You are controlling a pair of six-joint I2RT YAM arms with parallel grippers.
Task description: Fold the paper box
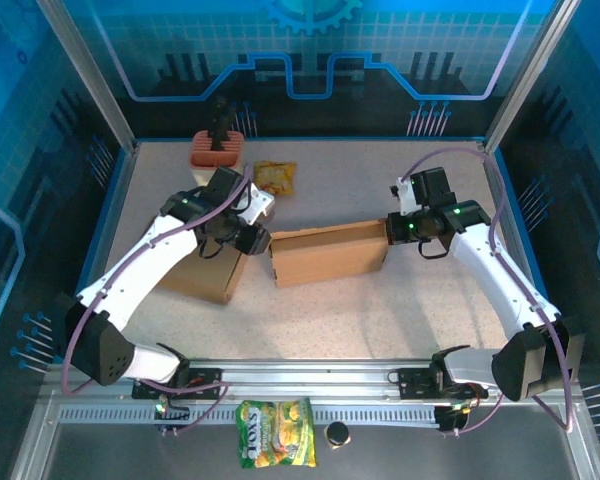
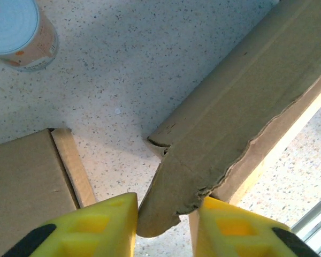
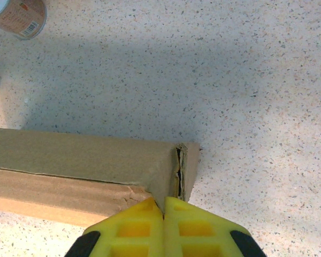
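Note:
The paper box (image 1: pixel 328 253) is a long brown cardboard box lying across the middle of the table, also seen in the left wrist view (image 2: pixel 235 107) and the right wrist view (image 3: pixel 80 152). My left gripper (image 1: pixel 252 238) is at its left end. There a torn, curved end flap (image 2: pixel 171 198) stands between the yellow fingers (image 2: pixel 104 227) and the left gripper (image 2: pixel 166 225) is still closing on it. My right gripper (image 1: pixel 392 232) is at the right end. Its fingers (image 3: pixel 163 206) are pinched together on the edge of the box's end wall.
A second flat cardboard box (image 1: pixel 205 275) lies left of the paper box, under the left arm. At the back left are a reddish container (image 1: pixel 217 148) and a yellow snack bag (image 1: pixel 275 176). A can (image 2: pixel 18 32) stands nearby. Another snack bag (image 1: pixel 275 432) lies on the front rail.

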